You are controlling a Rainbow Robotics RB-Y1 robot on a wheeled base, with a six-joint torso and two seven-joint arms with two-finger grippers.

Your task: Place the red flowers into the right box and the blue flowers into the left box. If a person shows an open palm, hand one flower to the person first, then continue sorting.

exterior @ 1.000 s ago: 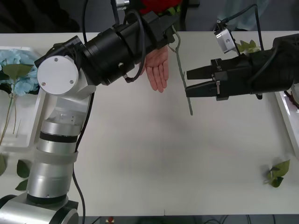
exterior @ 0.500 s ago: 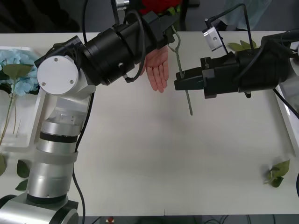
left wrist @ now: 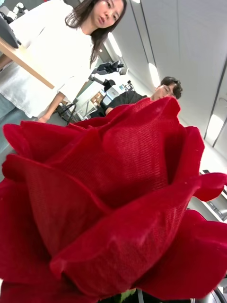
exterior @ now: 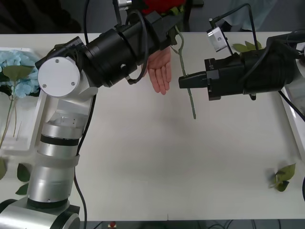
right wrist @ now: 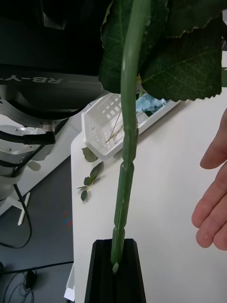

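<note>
Red rose (exterior: 159, 5) held by the robot's left hand (exterior: 167, 26) sits at the far edge of the worktop (exterior: 157, 157), its bloom up against the top of the front view and spreading wide across the left wrist view (left wrist: 113, 199); whether that hand's fingers are spread or pressed together around it cannot be told. From the bloom the thin green stem (exterior: 186, 76) runs down toward the robot, and the right hand (exterior: 183, 82) has its black fingers (right wrist: 116, 272) pressed together on the stem about midway along, with the lower end of the stem hanging free past them above the worktop. In the right wrist view the stem (right wrist: 127, 142) rises straight out of those fingers to dark green leaves (right wrist: 179, 47). Just beside the stem, between it and the left arm, a person's open palm (exterior: 160, 71) lies flat with fingers pointing toward the robot, apart from the stem; the fingertips also show in the right wrist view (right wrist: 213, 203). Well apart to the left, the left box (exterior: 24, 138) holds pale-blue flowers (exterior: 14, 71) with a large green leaf on top. At the right edge the rim of the right box (exterior: 293, 121) shows. A loose leaf sprig (exterior: 283, 176) lies on the worktop near the right front, another (exterior: 248, 46) behind the right arm, and more leaves (exterior: 21, 174) lie by the left arm's base.
</note>
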